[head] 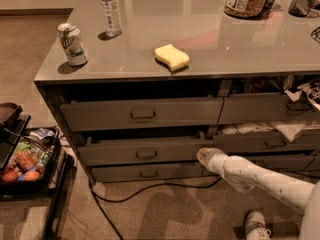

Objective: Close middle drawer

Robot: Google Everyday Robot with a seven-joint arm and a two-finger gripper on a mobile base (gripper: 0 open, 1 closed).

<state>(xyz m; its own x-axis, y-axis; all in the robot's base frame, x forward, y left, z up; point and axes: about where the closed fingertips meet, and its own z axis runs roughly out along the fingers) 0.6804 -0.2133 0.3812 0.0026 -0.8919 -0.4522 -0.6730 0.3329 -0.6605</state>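
While the middle drawer (112, 152) sits in the left stack of the cabinet, between the top drawer (100, 115) and the bottom drawer (115, 173), its flat front stands a little proud of the bottom drawer's front, and a dark gap shows along its upper edge. Closing is therefore judged largely done, with only a short final push left before the front lies flush. The hand (206, 157), at the end of the pale arm (265, 181) that enters from the lower right, lies against the right end of that front, well to the right of the centred pull handle (146, 154), apparently touching it; whether it is released or clenched cannot be told. A push from this end may seat the drawer slightly skewed. On the tabletop (225, 44) a can (72, 44), a bottle (110, 9) and a yellow sponge (171, 57) stand apart from one another, clear of the work. A dark cable (150, 189) runs over the floor below the cabinet.
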